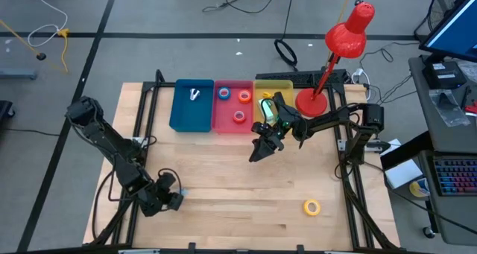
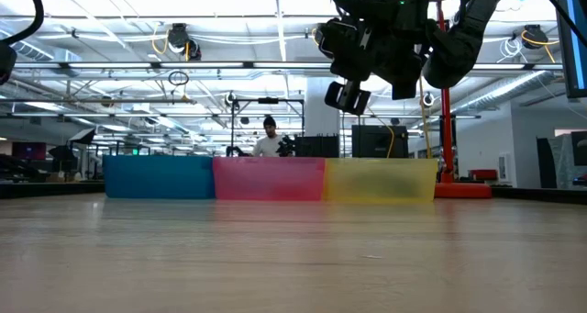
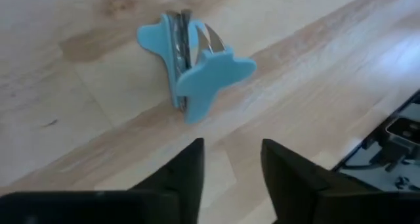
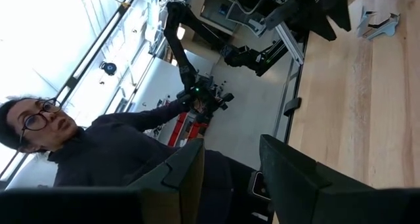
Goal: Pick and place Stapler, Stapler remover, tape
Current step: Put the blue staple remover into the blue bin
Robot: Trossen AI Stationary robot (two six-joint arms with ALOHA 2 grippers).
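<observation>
A light blue stapler remover (image 3: 191,69) lies on the wood just ahead of my left gripper (image 3: 231,148), which is open near the table's near-left corner (image 1: 177,199) and touches nothing. My right gripper (image 1: 258,153) hangs open and empty above the table, in front of the pink bin (image 1: 232,127); the low view shows it raised high (image 2: 347,95). The blue tape (image 1: 223,93), orange tape (image 1: 244,97) and red tape (image 1: 238,117) lie inside the pink bin. The yellow tape (image 1: 311,207) lies flat on the table near the near-right edge. Something green (image 1: 266,108) shows in the yellow bin, partly behind the right arm.
Blue bin (image 1: 179,116), pink bin and yellow bin (image 1: 285,83) stand in a row at the far side; a small pale object (image 1: 195,94) lies in the blue bin. A red desk lamp (image 1: 339,49) stands at the far right. A person (image 4: 98,152) shows beyond the table.
</observation>
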